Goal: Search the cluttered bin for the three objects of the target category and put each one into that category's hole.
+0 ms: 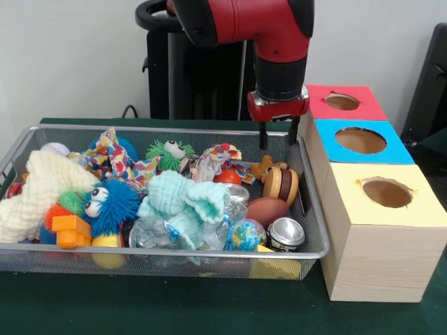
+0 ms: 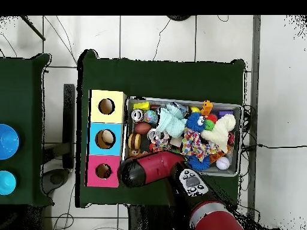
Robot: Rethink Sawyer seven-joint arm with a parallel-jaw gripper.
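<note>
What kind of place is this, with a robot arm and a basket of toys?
Probably a robotics lab set up for a sorting test. A red Sawyer arm hangs its gripper over a wire-mesh bin crammed with toys, beside wooden boxes with holes in red, blue and yellow tops, all on a green-covered table.

This looks like a robotics lab or test room rather than a home. A red and black industrial arm (image 1: 258, 35) stands on a dark pedestal (image 1: 199, 77) at a table (image 1: 174, 307) draped in plain dark green cloth, set against a bare pale wall (image 1: 63, 56). From above, the floor (image 2: 156, 36) is pale tile crossed by loose black cables (image 2: 270, 145). A wire-mesh bin (image 1: 318, 230) of mixed toys and three plain wooden boxes (image 1: 380, 269) with coloured tops read as a staged experiment. A second green table (image 2: 24, 84) at the side holds blue round things, possibly bowls.
</note>
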